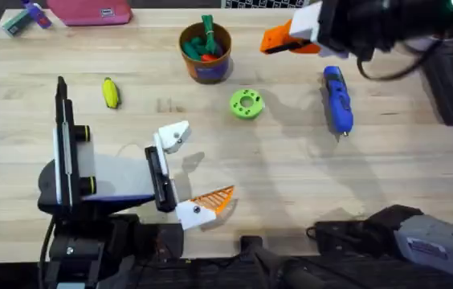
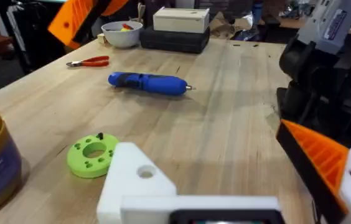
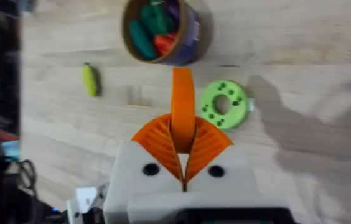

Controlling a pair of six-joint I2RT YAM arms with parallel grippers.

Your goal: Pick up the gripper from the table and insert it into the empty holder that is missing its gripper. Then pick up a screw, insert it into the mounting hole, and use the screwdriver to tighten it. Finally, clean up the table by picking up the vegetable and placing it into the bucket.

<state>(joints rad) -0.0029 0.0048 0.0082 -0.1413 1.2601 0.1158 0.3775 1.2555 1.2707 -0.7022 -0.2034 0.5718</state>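
Observation:
My right gripper (image 1: 281, 40) hangs above the table's far right, its orange pads shut on an orange wedge sticking out past the tips. My left gripper (image 1: 194, 170) stands open at the near left. One of its fingers is the empty holder (image 1: 174, 136), a bare white block (image 2: 139, 180); the other carries an orange tip (image 2: 322, 158). The blue screwdriver (image 1: 337, 100) lies at the right. The yellow vegetable (image 1: 111, 92) lies at the left. The bucket (image 1: 206, 52) stands at the far middle, holding green and red toy pieces.
A green disc (image 1: 246, 104) with small holes and a dark screw (image 2: 99, 135) lies between the bucket and the screwdriver. Red pliers (image 2: 88, 61), a white bowl (image 2: 121, 32) and a black box (image 2: 175, 37) sit at the right end. A pink case (image 1: 98, 10) lies far left.

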